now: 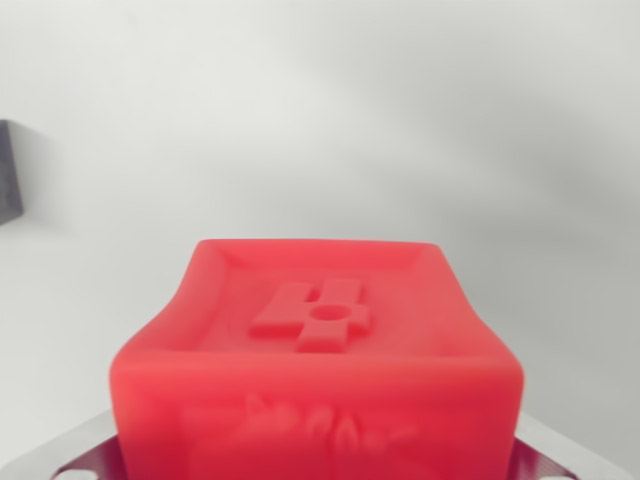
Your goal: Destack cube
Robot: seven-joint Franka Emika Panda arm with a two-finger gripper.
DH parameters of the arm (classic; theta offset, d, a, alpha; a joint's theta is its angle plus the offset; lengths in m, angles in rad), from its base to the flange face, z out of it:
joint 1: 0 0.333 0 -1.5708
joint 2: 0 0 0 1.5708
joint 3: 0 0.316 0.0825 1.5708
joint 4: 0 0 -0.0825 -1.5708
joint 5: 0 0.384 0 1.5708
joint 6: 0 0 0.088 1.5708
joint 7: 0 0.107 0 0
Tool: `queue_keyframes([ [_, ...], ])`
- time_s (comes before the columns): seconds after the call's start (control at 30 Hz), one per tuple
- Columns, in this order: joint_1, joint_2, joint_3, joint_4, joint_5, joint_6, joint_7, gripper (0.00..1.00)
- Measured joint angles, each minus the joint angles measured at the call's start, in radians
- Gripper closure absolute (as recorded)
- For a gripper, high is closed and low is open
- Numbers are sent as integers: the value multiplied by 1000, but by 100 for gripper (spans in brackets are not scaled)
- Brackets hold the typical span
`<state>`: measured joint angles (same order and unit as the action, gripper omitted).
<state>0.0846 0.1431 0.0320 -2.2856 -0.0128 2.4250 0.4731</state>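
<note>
a red cube (318, 365) fills the lower middle of the wrist view, its top face recessed with a raised cross-like mark. metal parts of the gripper (318, 462) flank its base; whether it pinches the cube cannot be told. a dark object (10, 170) sits at the wrist view's left edge on the pale worktop (400, 120).

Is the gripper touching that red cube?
Cannot tell. In the wrist view the cube hides where the gripper's metal parts meet it.

Red cube (318, 365), raised cross-shaped mark on top face — low centre, close up
</note>
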Motion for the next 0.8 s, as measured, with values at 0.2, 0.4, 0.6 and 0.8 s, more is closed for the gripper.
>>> queue_keyframes([
  [0.2, -13, 12, -7, 12, 1, 0, -17, 100],
  [0.4, -28, 24, -13, 26, 2, 0, -38, 100],
  [0.6, -43, 38, -19, 39, 3, 0, -56, 100],
  [0.8, -58, 50, -23, 54, 3, 0, -74, 100],
])
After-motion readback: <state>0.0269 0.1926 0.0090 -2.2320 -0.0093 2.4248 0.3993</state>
